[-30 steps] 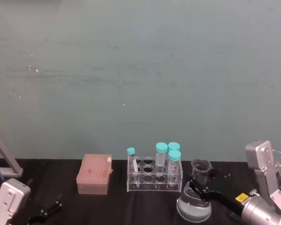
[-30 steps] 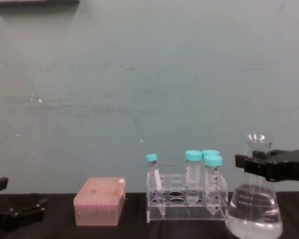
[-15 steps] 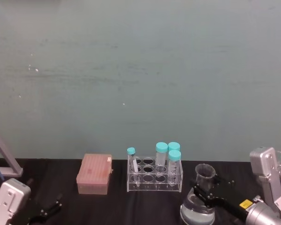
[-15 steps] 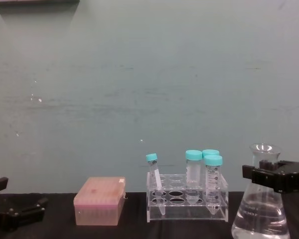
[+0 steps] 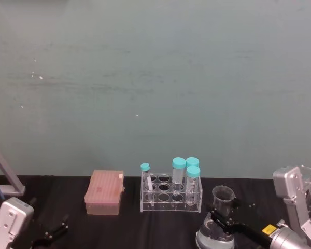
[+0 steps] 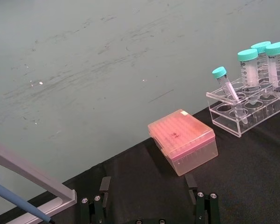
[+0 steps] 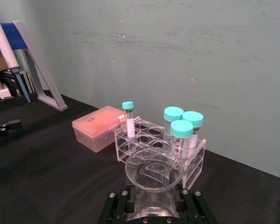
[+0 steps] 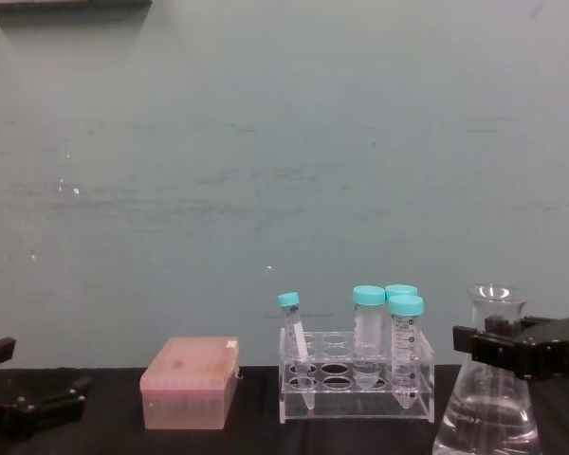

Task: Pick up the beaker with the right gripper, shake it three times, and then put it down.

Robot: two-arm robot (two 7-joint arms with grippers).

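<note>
A: In the head view, at the lower right of the frame, the beaker (image 5: 217, 220) is seen clamped at its neck by the right gripper (image 5: 221, 219); the left gripper (image 5: 51, 234) is parked at the lower left.

B: In the chest view, liquid is shown inside the beaker (image 8: 488, 403), which the head view barely reveals. Spillage could be caused by hard shaking, or the tube rack (image 8: 356, 387) nearby could be struck.

A: In the left wrist view, the left gripper's fingers (image 6: 203, 209) are seen spread, holding nothing.

B: In the right wrist view, the flared rim (image 7: 154, 170) is seen from above.
</note>
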